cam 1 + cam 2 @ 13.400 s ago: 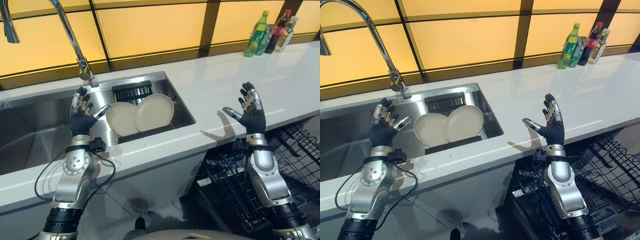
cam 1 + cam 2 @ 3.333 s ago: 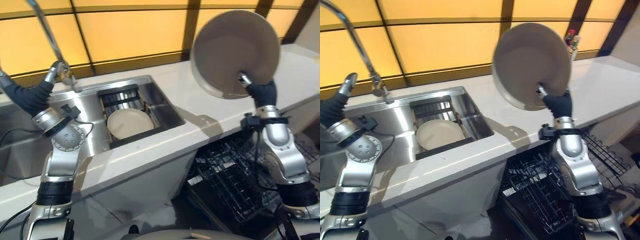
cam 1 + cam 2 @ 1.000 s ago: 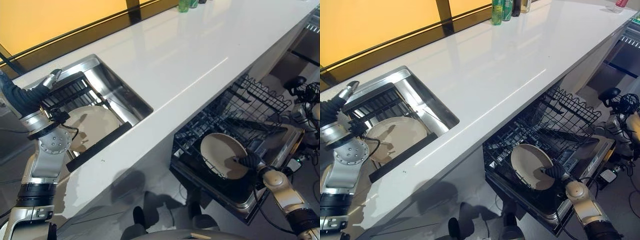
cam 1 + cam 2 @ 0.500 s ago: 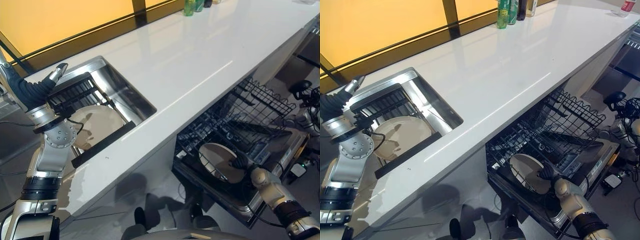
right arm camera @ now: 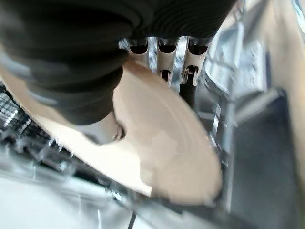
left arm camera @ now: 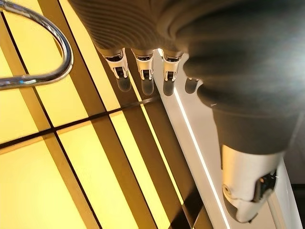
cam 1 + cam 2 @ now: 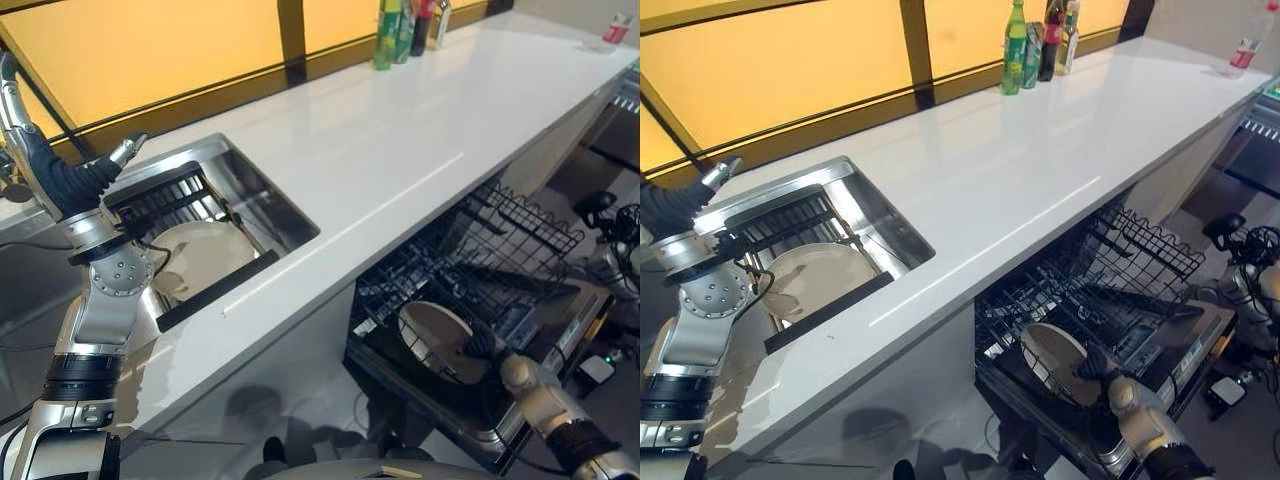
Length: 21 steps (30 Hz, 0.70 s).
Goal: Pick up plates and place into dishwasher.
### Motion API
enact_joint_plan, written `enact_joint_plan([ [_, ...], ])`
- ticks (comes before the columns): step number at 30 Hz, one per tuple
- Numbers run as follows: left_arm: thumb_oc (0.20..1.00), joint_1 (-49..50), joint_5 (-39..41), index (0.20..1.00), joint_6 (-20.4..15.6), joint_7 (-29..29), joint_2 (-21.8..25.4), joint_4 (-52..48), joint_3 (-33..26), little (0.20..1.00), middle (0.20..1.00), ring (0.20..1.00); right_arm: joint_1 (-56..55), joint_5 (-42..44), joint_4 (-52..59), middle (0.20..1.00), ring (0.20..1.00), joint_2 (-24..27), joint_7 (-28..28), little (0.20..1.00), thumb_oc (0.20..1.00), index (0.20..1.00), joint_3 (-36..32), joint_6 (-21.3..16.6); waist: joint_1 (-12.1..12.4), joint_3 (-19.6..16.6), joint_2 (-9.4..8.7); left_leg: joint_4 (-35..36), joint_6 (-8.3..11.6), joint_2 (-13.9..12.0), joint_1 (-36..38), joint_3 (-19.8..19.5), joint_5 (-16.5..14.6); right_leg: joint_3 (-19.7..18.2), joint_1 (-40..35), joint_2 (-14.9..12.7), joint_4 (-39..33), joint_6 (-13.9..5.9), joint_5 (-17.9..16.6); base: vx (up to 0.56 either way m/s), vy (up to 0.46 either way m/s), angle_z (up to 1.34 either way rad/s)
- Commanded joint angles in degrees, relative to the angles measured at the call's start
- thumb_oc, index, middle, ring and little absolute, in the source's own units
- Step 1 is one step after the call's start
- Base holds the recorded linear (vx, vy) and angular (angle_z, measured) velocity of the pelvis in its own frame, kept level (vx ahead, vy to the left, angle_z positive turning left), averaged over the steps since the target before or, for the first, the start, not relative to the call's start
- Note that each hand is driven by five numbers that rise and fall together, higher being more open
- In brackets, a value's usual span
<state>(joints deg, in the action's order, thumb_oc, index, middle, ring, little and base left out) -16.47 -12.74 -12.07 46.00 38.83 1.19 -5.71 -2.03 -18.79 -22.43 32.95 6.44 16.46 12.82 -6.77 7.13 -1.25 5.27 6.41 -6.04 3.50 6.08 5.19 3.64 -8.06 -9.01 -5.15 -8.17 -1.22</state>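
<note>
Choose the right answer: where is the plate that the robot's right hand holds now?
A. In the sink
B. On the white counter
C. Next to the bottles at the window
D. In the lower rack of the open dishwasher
D: the right hand grips the plate standing among the wires of the dishwasher rack, below the counter edge.

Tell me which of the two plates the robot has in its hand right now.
The plate in the dishwasher rack, pinched by the right hand and standing tilted among the wires. The other plate lies untouched in the sink.
</note>
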Motion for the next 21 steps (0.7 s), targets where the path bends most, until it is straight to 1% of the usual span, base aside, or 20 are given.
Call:
enact_joint_plan([
  [1,1.000,-0.5,-0.8,1.000,-0.4,-1.2,2.3,1.4,-0.9,1.000,1.000,1.000,-1.5,2.5,4.8,1.000,1.000,-0.1,-1.6,1.000,1.000,1.000,0.0,-0.5,0.1,-1.5,0.20,-0.4,-0.47,-2.0,2.1,1.3,-5.5,-1.3,4.1,-0.6,3.6,-2.33,0.6,0.04,-0.040,0.01],
  [6,1.000,2.3,0.1,1.000,-0.4,-2.5,4.0,2.0,-2.4,1.000,1.000,1.000,-3.0,3.4,11.3,1.000,1.000,2.5,-2.8,1.000,1.000,1.000,-6.6,0.1,-0.6,-2.7,0.00,-0.5,-0.23,-3.0,2.7,1.8,-5.3,-1.7,3.5,0.9,3.1,-1.60,1.0,0.02,-0.049,-0.01],
  [11,1.000,5.7,0.0,1.000,-0.9,-2.8,3.3,1.9,-4.6,1.000,1.000,1.000,-4.9,2.6,15.2,1.000,1.000,4.4,-1.6,1.000,1.000,1.000,-11.9,-0.1,-1.0,-3.7,0.05,-0.6,0.07,-4.1,3.1,1.8,-4.9,-2.6,3.4,2.8,3.5,-0.42,1.9,0.00,-0.058,-0.02],
  [12,1.000,6.5,0.1,1.000,-1.0,-3.0,3.3,1.9,-5.3,1.000,1.000,1.000,-5.1,2.7,15.7,1.000,1.000,4.8,-1.4,1.000,1.000,1.000,-12.9,-0.5,-1.0,-3.8,0.02,-0.7,0.16,-4.4,2.8,1.9,-4.0,-2.7,3.7,3.2,3.7,-0.02,1.5,-0.03,-0.079,-0.01],
  [17,1.000,9.2,-0.1,1.000,-1.8,-4.5,2.9,2.0,-7.8,1.000,1.000,1.000,-5.6,3.9,18.0,1.000,1.000,6.5,0.1,1.000,1.000,1.000,-17.0,0.1,-1.1,-4.6,0.38,-1.3,0.93,-5.8,2.7,1.7,-3.3,-3.4,3.7,4.8,4.1,1.24,2.2,0.01,-0.072,-0.01],
  [20,1.000,10.5,-0.2,1.000,-1.2,-5.8,2.8,2.1,-8.8,1.000,1.000,1.000,-5.6,5.7,19.8,1.000,1.000,6.9,-1.0,1.000,1.000,1.000,-19.1,0.5,-1.2,-4.6,0.80,-1.9,1.33,-6.6,2.6,1.5,-2.9,-3.8,3.8,5.5,4.6,1.85,2.7,0.01,-0.046,-0.02],
  [21,1.000,11.3,0.1,1.000,-0.1,-7.3,2.8,2.6,-9.1,1.000,1.000,1.000,-5.4,7.3,21.0,1.000,1.000,7.1,-2.6,1.000,1.000,1.000,-20.5,0.5,-1.3,-4.5,1.11,-2.6,1.55,-6.9,2.4,1.3,-2.9,-4.1,3.9,5.8,4.9,2.18,2.8,0.00,0.000,0.00],
])
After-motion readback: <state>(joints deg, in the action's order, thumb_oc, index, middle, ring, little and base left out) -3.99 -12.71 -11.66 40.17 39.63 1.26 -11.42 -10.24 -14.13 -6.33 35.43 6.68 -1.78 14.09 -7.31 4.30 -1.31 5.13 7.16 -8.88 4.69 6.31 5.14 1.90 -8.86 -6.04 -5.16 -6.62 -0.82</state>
